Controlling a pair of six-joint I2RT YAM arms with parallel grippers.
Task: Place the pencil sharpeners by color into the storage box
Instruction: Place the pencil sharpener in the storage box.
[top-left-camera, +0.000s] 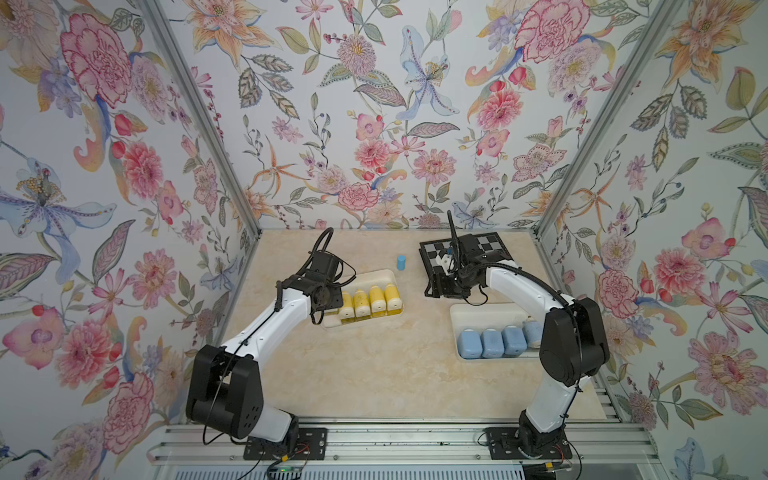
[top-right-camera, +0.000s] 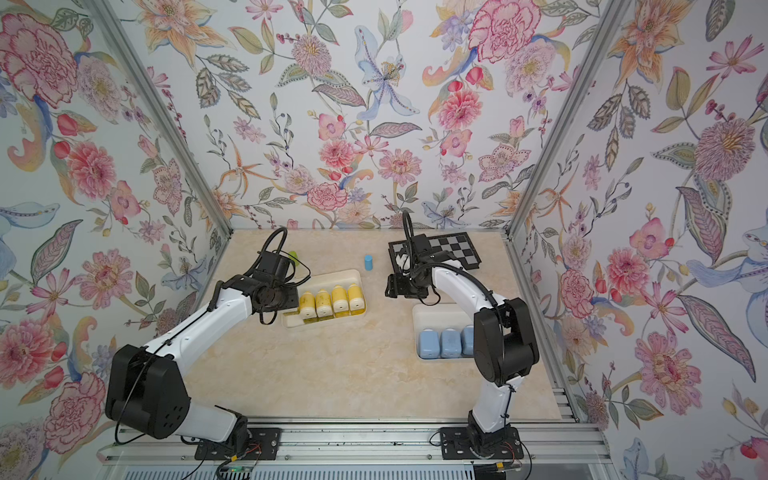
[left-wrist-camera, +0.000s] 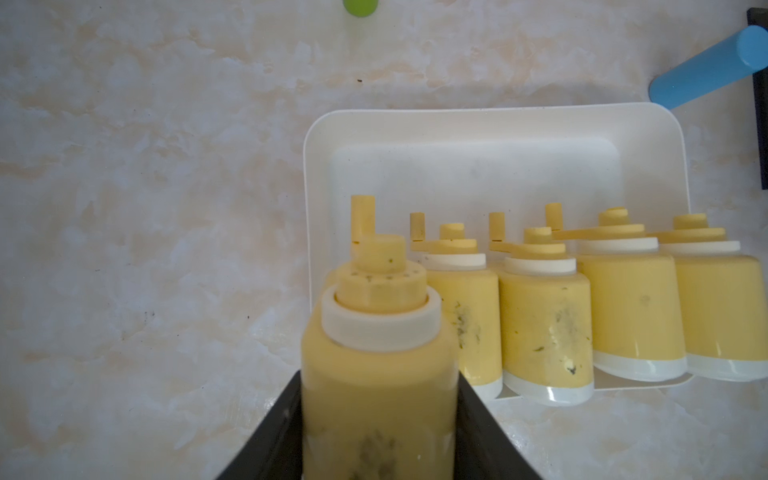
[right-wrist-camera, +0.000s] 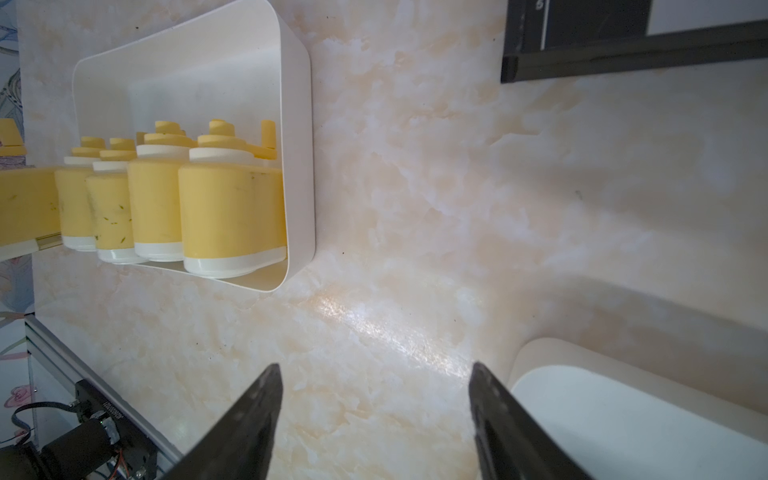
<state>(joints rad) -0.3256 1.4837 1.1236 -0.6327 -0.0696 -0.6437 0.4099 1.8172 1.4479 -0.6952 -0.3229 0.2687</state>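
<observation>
Nearest me, four pale-blue sharpeners (top-left-camera: 492, 343) sit sorted in their white box (top-left-camera: 469, 314). Beyond, the right tool (right-wrist-camera: 375, 365) hangs empty, jaws apart. The left tool (left-wrist-camera: 379, 376) clamps the fifth yellow sharpener (left-wrist-camera: 374, 332) just beside four others (top-left-camera: 370, 302) in the second box (left-wrist-camera: 478, 137); seemingly only that one remains.
</observation>
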